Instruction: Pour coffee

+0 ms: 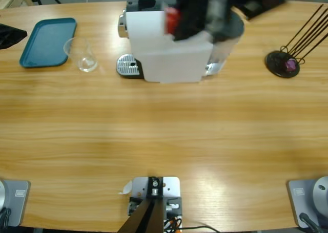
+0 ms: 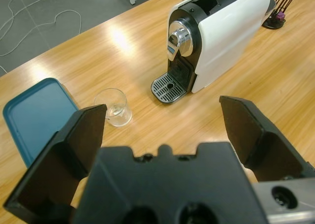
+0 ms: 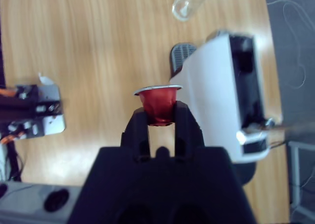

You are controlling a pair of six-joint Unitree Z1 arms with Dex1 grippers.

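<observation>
The blue tray lies far to the left of the white coffee machine. The clear glass stands between the tray and the machine, just beside the tray's edge and a little apart from the machine's metal drip grate. No coffee can be seen in the glass. The left gripper hangs up high, on the glass side of the machine, and looks down at the glass, the tray and the machine's front. Its jaws are wide apart and hold nothing. The right arm reaches in from the top, over the machine. The right gripper is above the machine's top, and its jaws squeeze a small red capsule with a silver rim. Far to the right of the machine stands a black wire rack with one purple capsule in its base.
</observation>
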